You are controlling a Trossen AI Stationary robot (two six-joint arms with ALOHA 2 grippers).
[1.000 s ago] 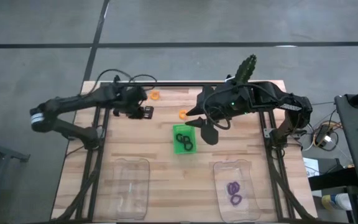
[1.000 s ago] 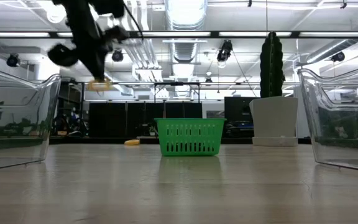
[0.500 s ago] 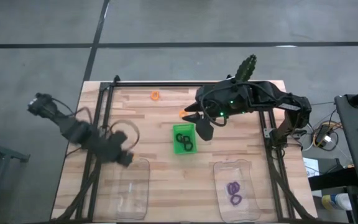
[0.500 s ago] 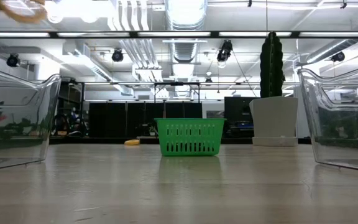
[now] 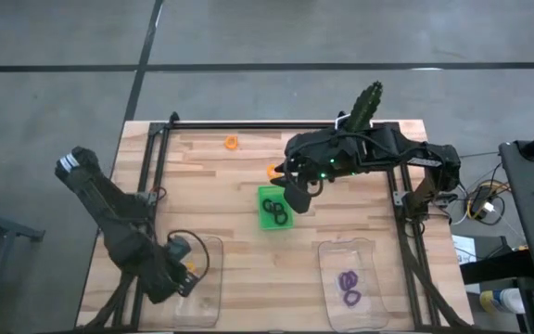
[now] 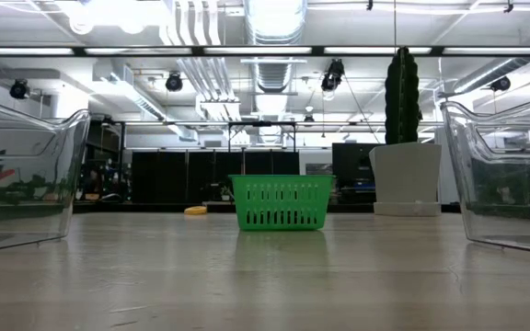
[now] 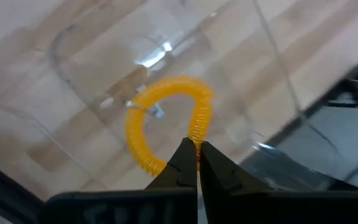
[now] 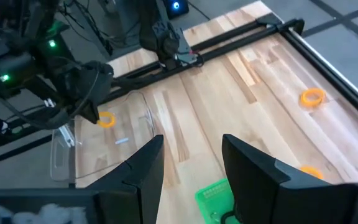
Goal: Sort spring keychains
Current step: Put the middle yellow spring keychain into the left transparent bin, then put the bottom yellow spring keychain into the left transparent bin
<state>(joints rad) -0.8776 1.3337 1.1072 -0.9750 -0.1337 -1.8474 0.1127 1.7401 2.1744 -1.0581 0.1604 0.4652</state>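
Over the clear plastic container [image 5: 196, 278] at the desk's near left corner: left claw [image 7: 196, 163] pinched shut on an orange coiled spring keychain [image 7: 166, 121], which hangs above the container's open top. Same keychain shows as an orange dot at the claw tip [image 5: 189, 272] from above.

Right claw [image 8: 191, 165] hovers over the small green basket tray [image 5: 273, 206] mid-desk, fingers partly open, nothing between them.

Black coiled keychains [image 5: 273, 210] sit inside the green tray. Purple coiled keychains [image 5: 349, 286] lie in the second clear container [image 5: 353, 283] at the near right corner. Two more orange keychains loose on the wooden desk [image 5: 239, 176]: one near the far edge [image 5: 231, 142], one just beside the right claw near the tray's far side [image 5: 273, 171].
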